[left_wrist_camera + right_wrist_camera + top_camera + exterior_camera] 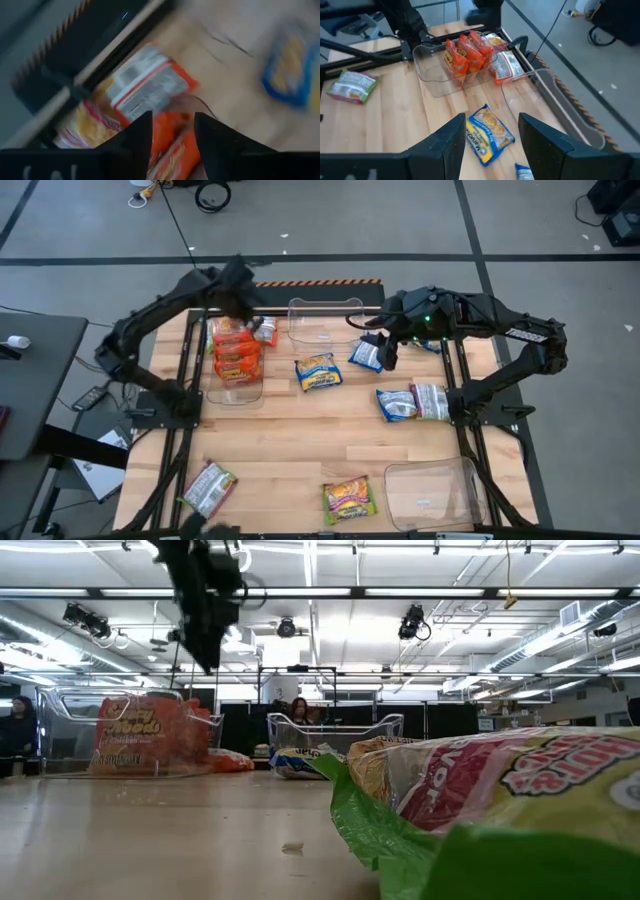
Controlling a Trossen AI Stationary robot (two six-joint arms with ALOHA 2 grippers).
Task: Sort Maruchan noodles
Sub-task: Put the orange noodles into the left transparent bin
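Observation:
Several orange-red Maruchan noodles packets point(237, 352) stand on edge in a clear tray point(240, 392) at the table's far left. One more orange packet point(147, 85), white back up, lies at the tray's far right corner. My left gripper point(172, 135) hangs open above them, holding nothing. My right gripper point(492, 145) is open in the air over a blue-and-yellow packet point(489, 134) lying flat mid-table. Blue and silver-white packets point(412, 402) lie at the right, and yellow-green ones point(347, 500) lie near the front edge.
An empty clear tray point(325, 322) stands at the far middle and another point(432, 492) at the near right. A yellow-green packet point(208, 488) lies near the front left. Bare wood shows in the table's middle. A person point(298, 710) stands in the room beyond.

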